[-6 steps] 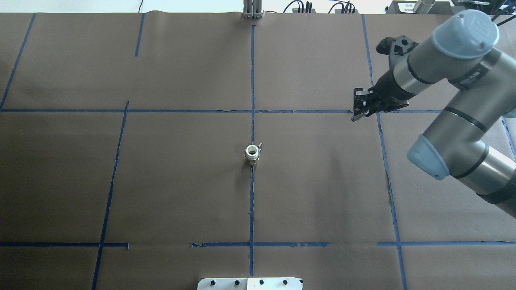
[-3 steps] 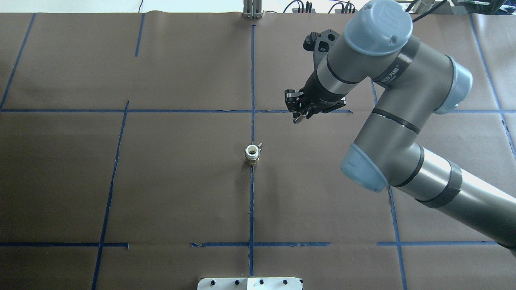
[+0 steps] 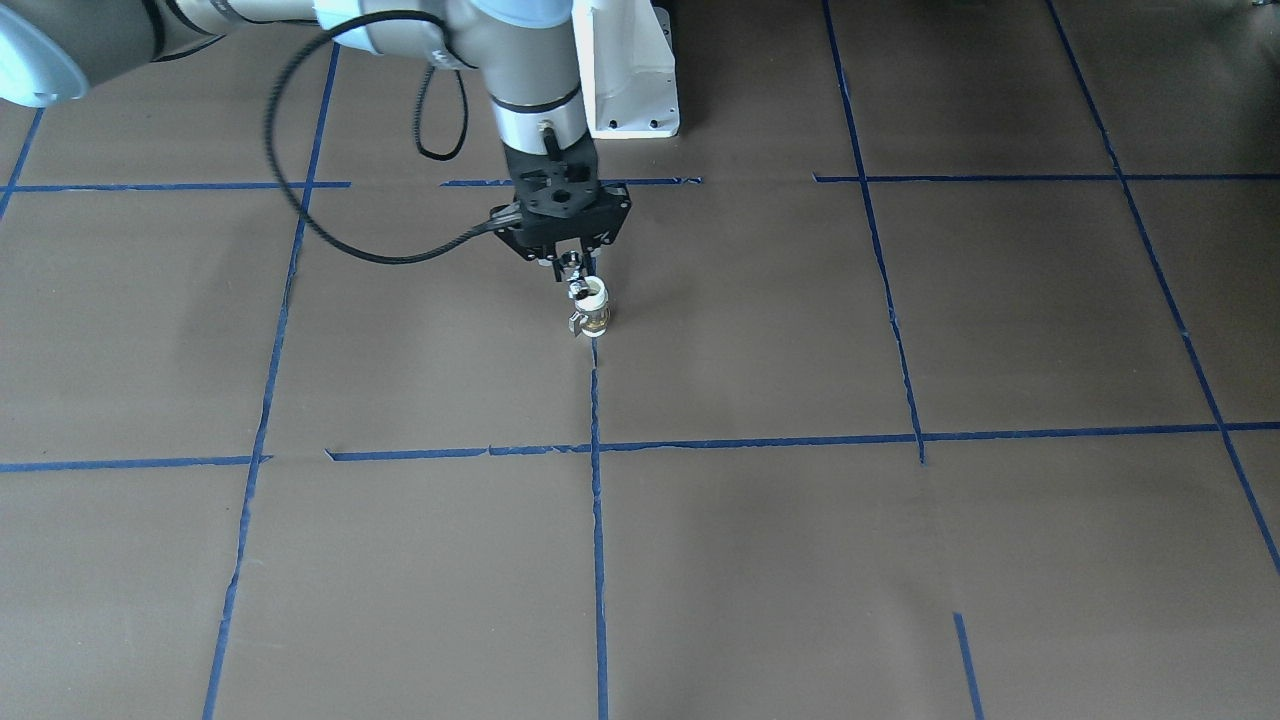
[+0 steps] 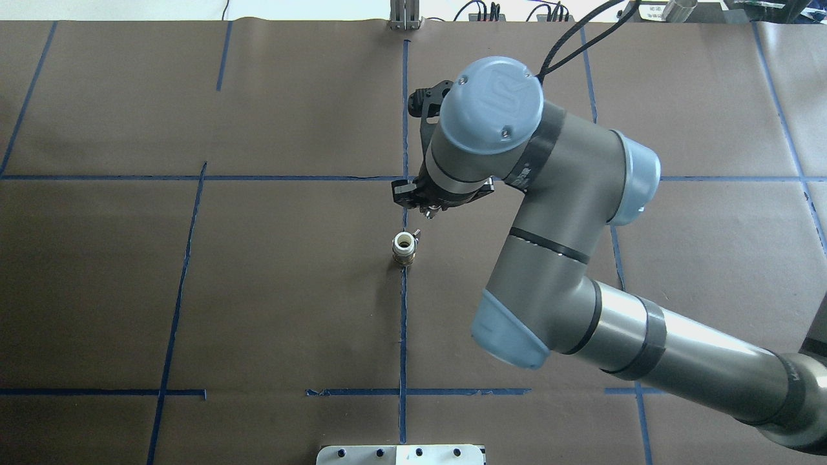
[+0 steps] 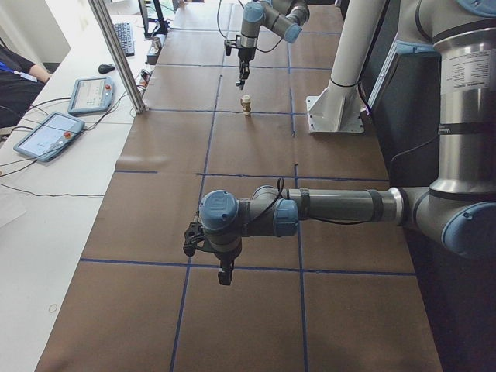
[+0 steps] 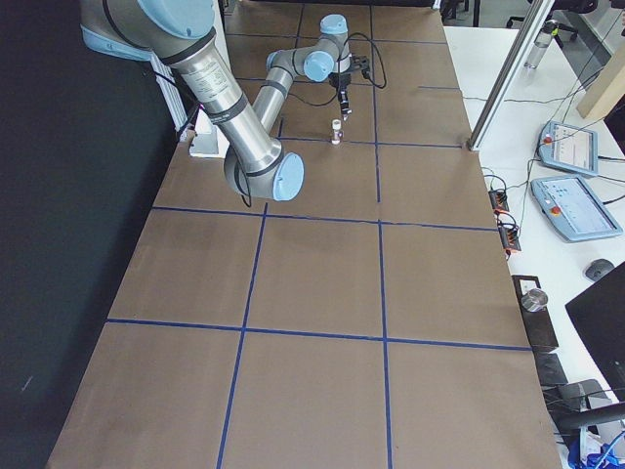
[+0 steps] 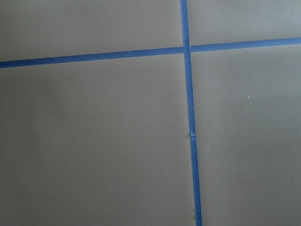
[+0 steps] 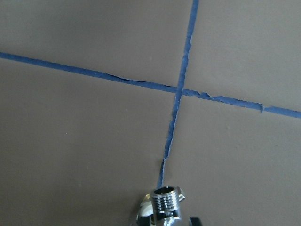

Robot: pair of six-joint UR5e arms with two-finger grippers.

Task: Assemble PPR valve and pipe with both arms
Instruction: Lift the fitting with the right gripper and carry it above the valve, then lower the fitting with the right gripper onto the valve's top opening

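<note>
While the right gripper (image 4: 428, 210) hangs over the table (image 4: 258, 290), the pipe (image 8: 165, 207) is clamped between its fingers, threaded end outermost. Just below and beside it, the PPR valve (image 4: 404, 248) is stood upright on the centre tape line (image 4: 403, 323). The 2 parts are judged light and rigid. The chrome looks slippery, so the valve's white body is best gripped. The left gripper (image 5: 225, 273) is seen well apart, but its opening cannot be told.

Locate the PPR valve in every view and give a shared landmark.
Front-facing: PPR valve upper centre.
Overhead: PPR valve at centre.
Exterior left: PPR valve top centre.
Exterior right: PPR valve top centre.
Left wrist: not in it.
Right wrist: not in it; only the pipe shows.
Landmark: the blue tape line it stands on.
</note>
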